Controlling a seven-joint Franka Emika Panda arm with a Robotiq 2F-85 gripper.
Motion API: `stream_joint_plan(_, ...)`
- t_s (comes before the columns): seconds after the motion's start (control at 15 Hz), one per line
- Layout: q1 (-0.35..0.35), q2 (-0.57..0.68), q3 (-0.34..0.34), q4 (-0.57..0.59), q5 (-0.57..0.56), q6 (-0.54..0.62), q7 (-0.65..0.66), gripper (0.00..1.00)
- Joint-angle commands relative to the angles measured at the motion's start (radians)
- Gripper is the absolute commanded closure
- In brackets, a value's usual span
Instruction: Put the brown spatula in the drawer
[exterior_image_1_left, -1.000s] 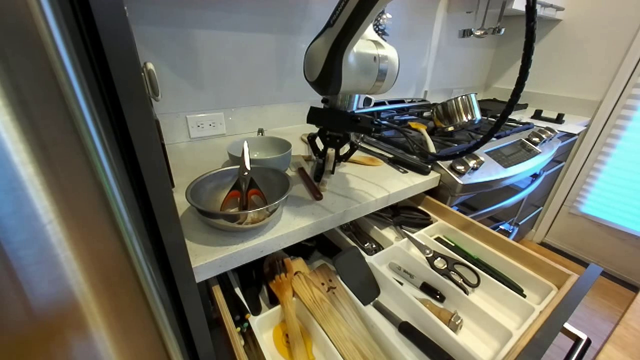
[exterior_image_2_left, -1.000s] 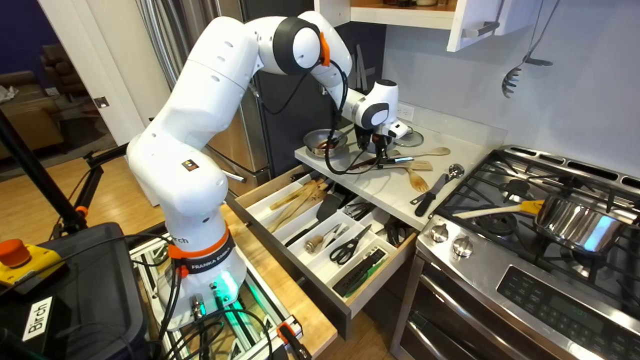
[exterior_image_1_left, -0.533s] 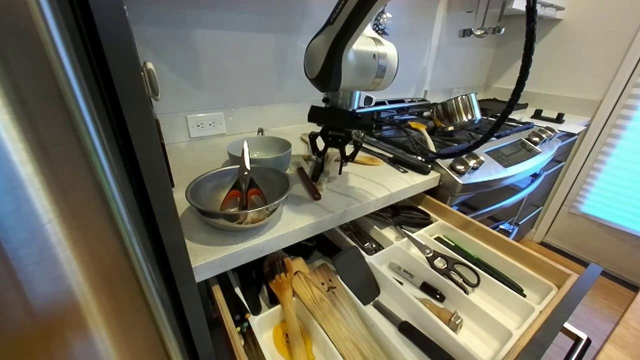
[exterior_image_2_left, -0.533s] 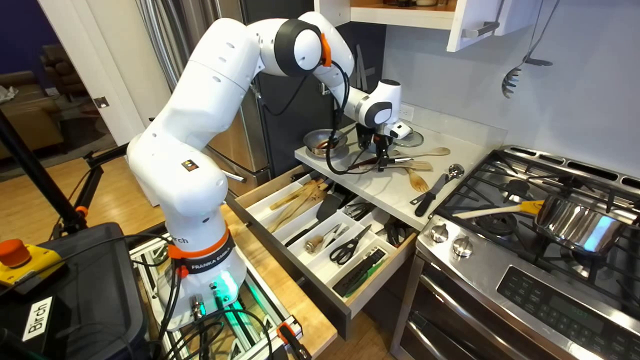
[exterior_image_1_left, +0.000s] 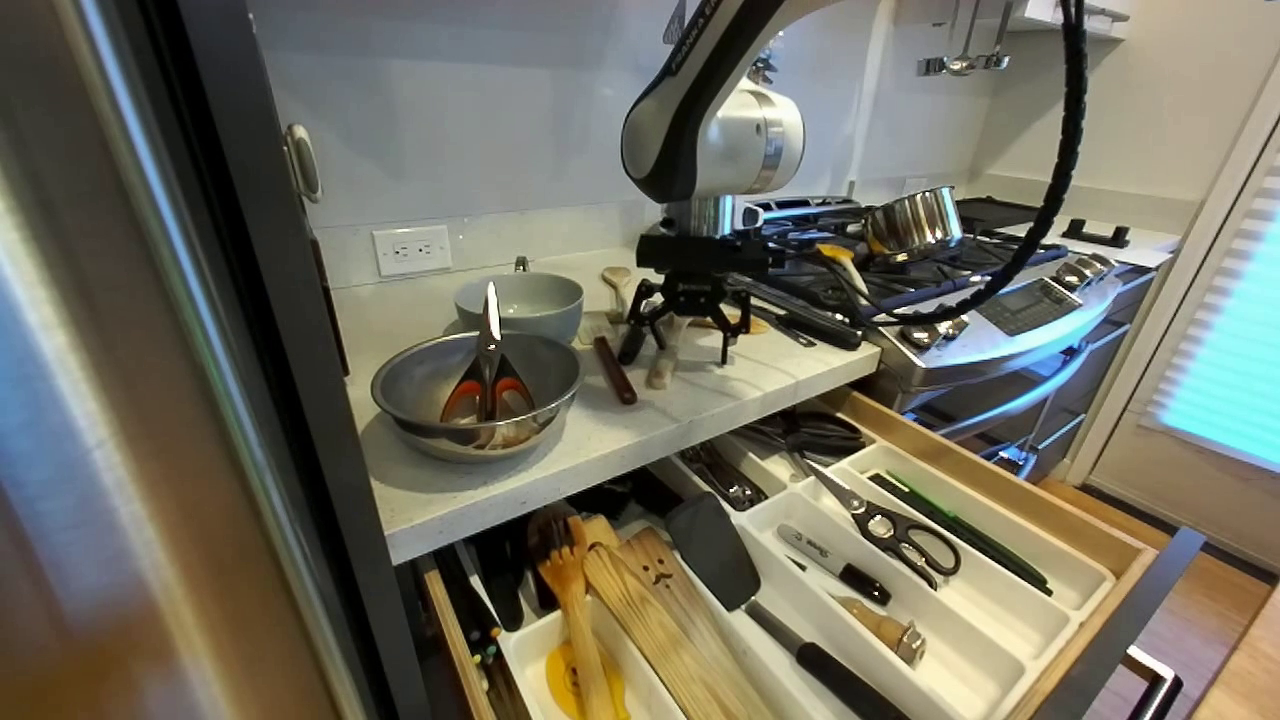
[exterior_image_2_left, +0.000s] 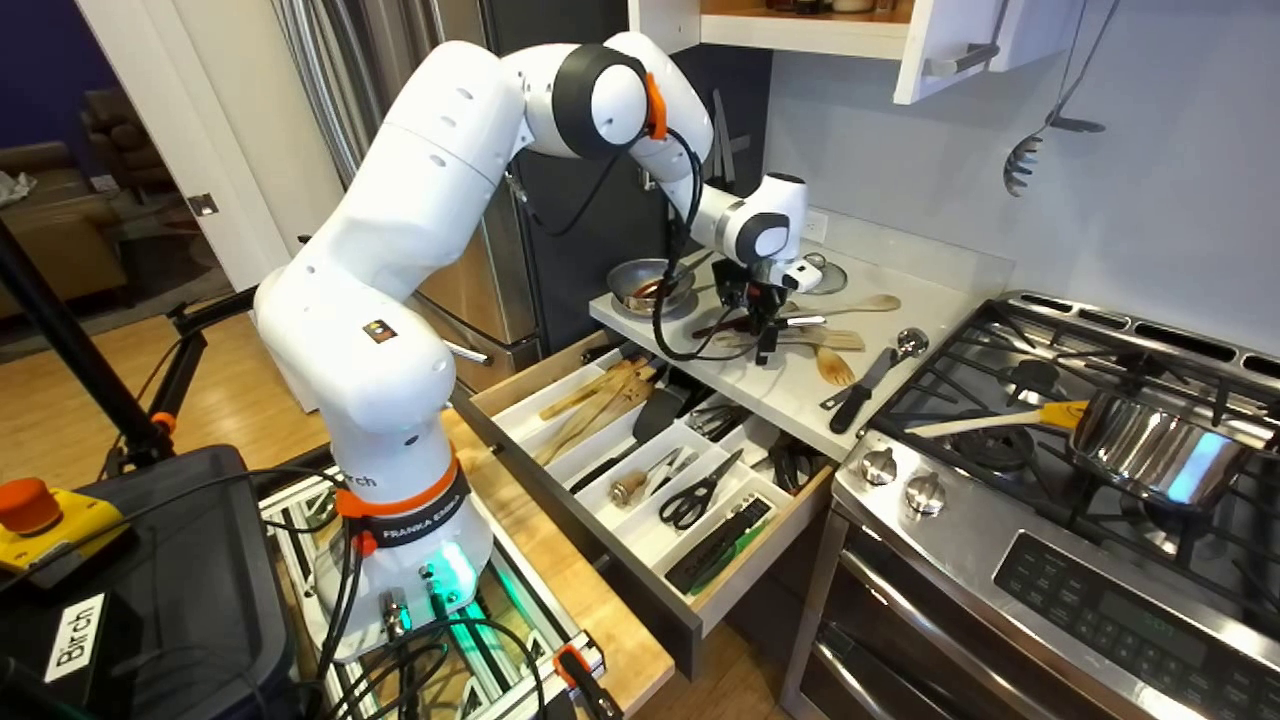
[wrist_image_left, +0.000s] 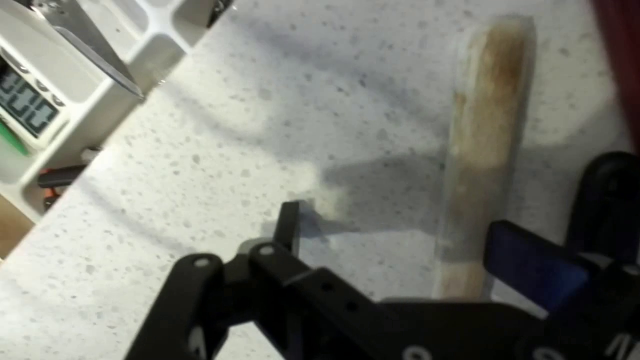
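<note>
Hanging parted over the desk, my jaws straddle what looks like the brown spatula | spatula lying on the desk | drawer standing open below the desk's edge

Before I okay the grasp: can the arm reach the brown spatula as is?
Likely yes: the pincer is open, and the wrist view shows the brown spatula between its jaws, nothing seen lying across it; height is hard to judge.

- black hinged fingers with round grey pivots
- above them, rounded white arm segments with black rings
- beside them, a ribbed black cable
- well apart from them, a black band lettered FRANKA EMIKA
</note>
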Motion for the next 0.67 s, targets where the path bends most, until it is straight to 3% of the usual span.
stream_joint_plan(0.0,0.014,0.015,-0.046,-0.001,-0.062,-0.110,0.082,0.01)
stream_joint_plan(0.2,-0.010,0.015,-0.030,-0.006,-0.069,-0.057,0.064,0.00)
stream_joint_plan(0.4,0.000,0.026,-0.030,-0.007,-0.080,0.068,0.063,0.09)
stream_joint_plan(0.6,0.009,0.031,-0.028,-0.013,-0.076,0.174,0.065,0.00)
